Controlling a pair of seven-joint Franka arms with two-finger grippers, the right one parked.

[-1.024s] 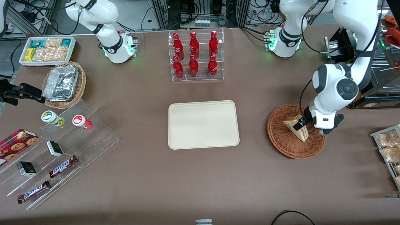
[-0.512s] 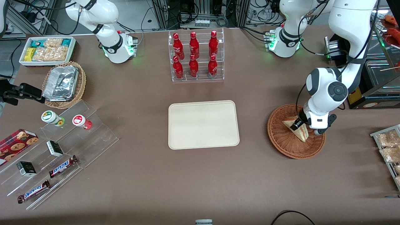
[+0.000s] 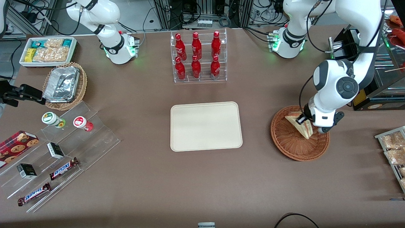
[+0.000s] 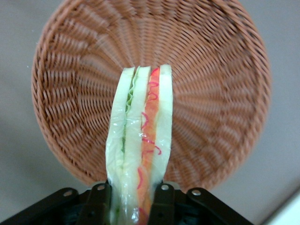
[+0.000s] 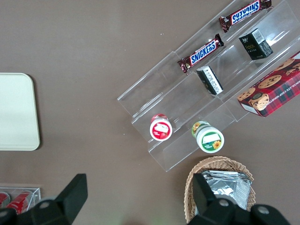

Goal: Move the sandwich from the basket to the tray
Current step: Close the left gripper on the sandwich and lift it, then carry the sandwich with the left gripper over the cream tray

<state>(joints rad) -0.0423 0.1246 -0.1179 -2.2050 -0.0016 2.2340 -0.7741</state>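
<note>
The sandwich [image 3: 300, 125] is a pale wedge with red, orange and green filling [image 4: 140, 140]. My left gripper [image 3: 304, 122] is shut on it, one black finger [image 4: 98, 206] pressed against each bread face, and it still rests in the round reddish-brown wicker basket [image 3: 291, 145]. In the left wrist view the basket [image 4: 215, 93] lies under the sandwich with nothing else in it. The cream rectangular tray [image 3: 206, 126] lies flat at the table's middle, toward the parked arm's end from the basket, with nothing on it.
A clear rack of red bottles [image 3: 197, 57] stands farther from the front camera than the tray. A wire rack of snack packets [image 3: 394, 148] lies at the working arm's end. Toward the parked arm's end are a foil-tray basket [image 3: 65, 85] and a clear stepped shelf [image 3: 63, 152].
The gripper has closed on the sandwich, shifting it slightly farther from the front camera. The arm's elbow has swung back toward the working arm's end.
</note>
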